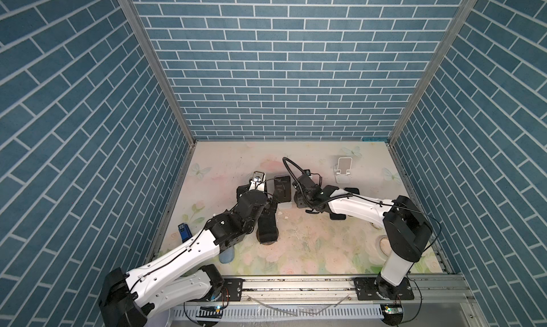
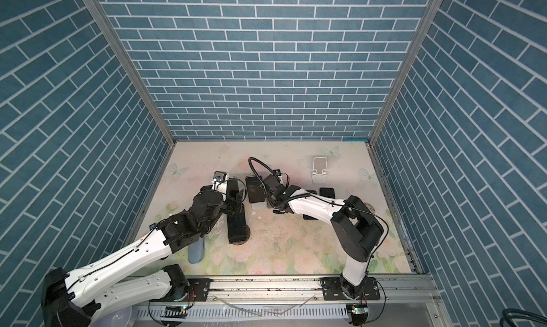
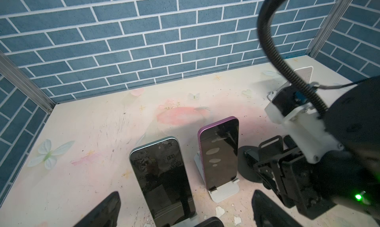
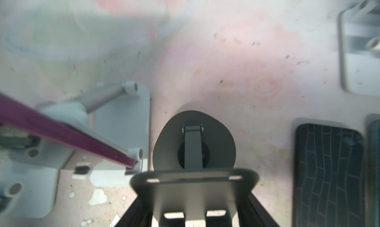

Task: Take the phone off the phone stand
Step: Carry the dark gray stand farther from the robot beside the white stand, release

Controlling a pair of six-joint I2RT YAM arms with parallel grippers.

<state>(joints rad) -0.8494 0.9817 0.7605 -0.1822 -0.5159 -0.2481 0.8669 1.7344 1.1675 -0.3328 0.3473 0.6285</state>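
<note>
A phone with a pale green rim point(image 3: 162, 178) leans on a grey stand between the spread fingers point(image 3: 102, 211) of my left gripper point(image 3: 185, 203), which is open and touches nothing. Beside it a purple phone point(image 3: 219, 152) point(image 1: 281, 188) rests on a white stand point(image 3: 224, 192). My right gripper point(image 4: 195, 205) point(image 1: 299, 198) is shut on the plate point(image 4: 193, 187) of a black phone stand with a round base point(image 4: 194, 139). No phone shows on that plate. In a top view the left arm covers most of the green phone.
An empty white stand point(image 1: 343, 170) is at the back right. Dark phones lie flat near the right arm point(image 1: 352, 191) point(image 4: 329, 174). A long black slab on a brown round base point(image 1: 268, 226) and a pale blue phone point(image 1: 227, 256) lie by the left arm.
</note>
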